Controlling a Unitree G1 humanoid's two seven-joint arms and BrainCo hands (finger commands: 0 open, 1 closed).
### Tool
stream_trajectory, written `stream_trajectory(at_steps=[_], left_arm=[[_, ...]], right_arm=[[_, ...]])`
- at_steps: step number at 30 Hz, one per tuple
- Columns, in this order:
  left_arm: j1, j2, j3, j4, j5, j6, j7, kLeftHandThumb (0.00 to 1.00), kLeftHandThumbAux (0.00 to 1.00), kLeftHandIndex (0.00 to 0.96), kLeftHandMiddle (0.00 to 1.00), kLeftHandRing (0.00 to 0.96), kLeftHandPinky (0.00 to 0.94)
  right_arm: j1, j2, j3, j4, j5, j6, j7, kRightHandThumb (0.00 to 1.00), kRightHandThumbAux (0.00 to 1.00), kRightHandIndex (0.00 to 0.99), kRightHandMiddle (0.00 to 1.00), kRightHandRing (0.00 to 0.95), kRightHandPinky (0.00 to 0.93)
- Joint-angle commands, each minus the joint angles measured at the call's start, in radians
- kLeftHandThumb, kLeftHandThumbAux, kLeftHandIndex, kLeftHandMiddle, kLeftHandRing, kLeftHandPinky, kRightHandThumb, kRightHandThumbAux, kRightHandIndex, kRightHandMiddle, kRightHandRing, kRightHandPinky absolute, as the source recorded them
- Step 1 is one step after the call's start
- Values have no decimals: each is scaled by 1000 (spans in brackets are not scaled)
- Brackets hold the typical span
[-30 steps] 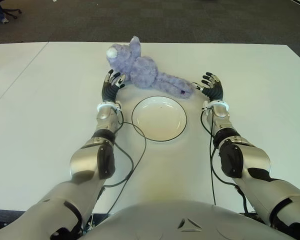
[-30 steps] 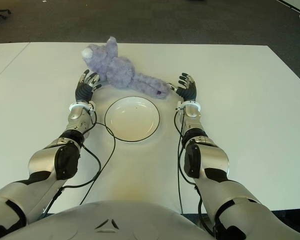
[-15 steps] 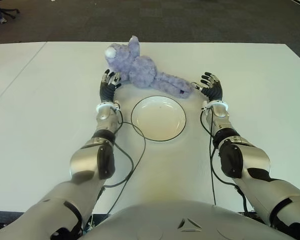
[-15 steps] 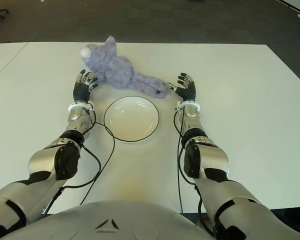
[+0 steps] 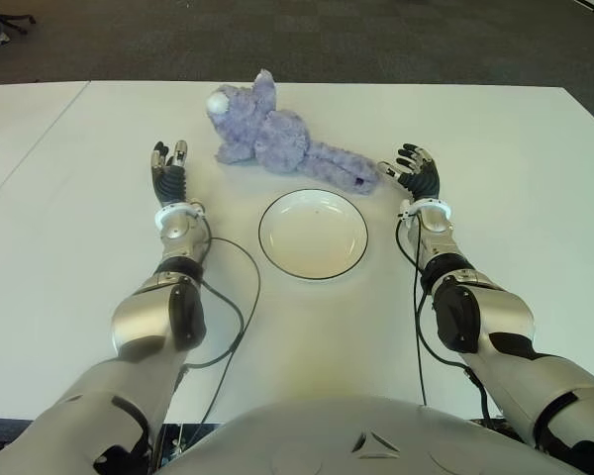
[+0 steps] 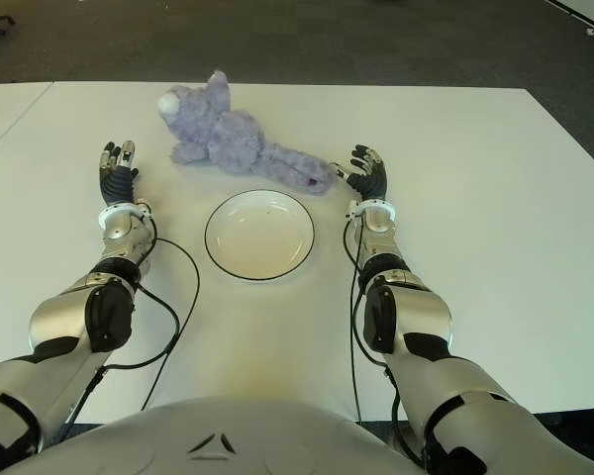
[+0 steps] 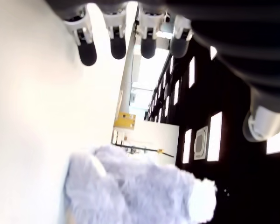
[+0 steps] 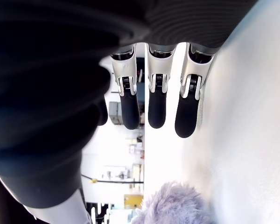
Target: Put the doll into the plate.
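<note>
Purple doll (image 5: 277, 142) lay upper centre, above the plate (image 5: 313, 234); our left hand (image 5: 167, 176) and right hand (image 5: 414, 170) were open, empty. We judged a one-sided grab could drag the limp doll away.

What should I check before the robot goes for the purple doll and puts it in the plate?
1. Plate free of other things: ok.
2. Doll reachable, lying on the table just beyond the plate: ok.
3. Left robot hand open, holding nothing: ok.
4. Right robot hand open, by the doll's near end: ok.
5. Left robot hand close enough to grasp: not ok, clear gap to the doll's left.
6. Right fingertips touching the doll: cannot tell.
</note>
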Motion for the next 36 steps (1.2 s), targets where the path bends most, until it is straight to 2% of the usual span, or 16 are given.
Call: stream_trajectory(at_steps=[1, 11, 22, 26, 29, 32, 36], left_arm=[[-1, 11, 13, 31, -12, 23, 32, 164, 443, 0, 2, 39, 14], [-18, 5, 14, 23, -15, -19, 50, 166, 429, 0, 0, 0, 0], [-49, 6, 0, 29, 1, 10, 84, 178, 444, 0, 0, 0, 0], [-89, 17, -25, 33, 23, 62, 98, 188, 457, 0, 0, 0, 0], [-142, 45, -54, 39, 49, 144, 91, 185, 480, 0, 0, 0, 9], [-174, 57, -72, 43, 64, 191, 82, 174, 476, 0, 0, 0, 0], [-241, 71, -125, 45, 109, 246, 30, 173, 470, 0, 0, 0, 0]], right_arm=[[137, 47, 0, 94, 0, 113, 9, 155, 872, 223, 238, 212, 181], [134, 48, -8, 94, 6, 113, 17, 173, 869, 242, 258, 222, 156], [135, 46, -1, 94, -3, 112, 15, 202, 870, 243, 260, 221, 165], [135, 46, -4, 94, -1, 110, 18, 207, 869, 239, 260, 228, 189], [136, 48, -11, 94, 6, 108, 23, 212, 872, 241, 260, 231, 188], [137, 49, -16, 94, 11, 108, 27, 217, 875, 242, 261, 228, 166], [140, 52, -21, 94, 15, 108, 33, 219, 874, 240, 254, 220, 165]])
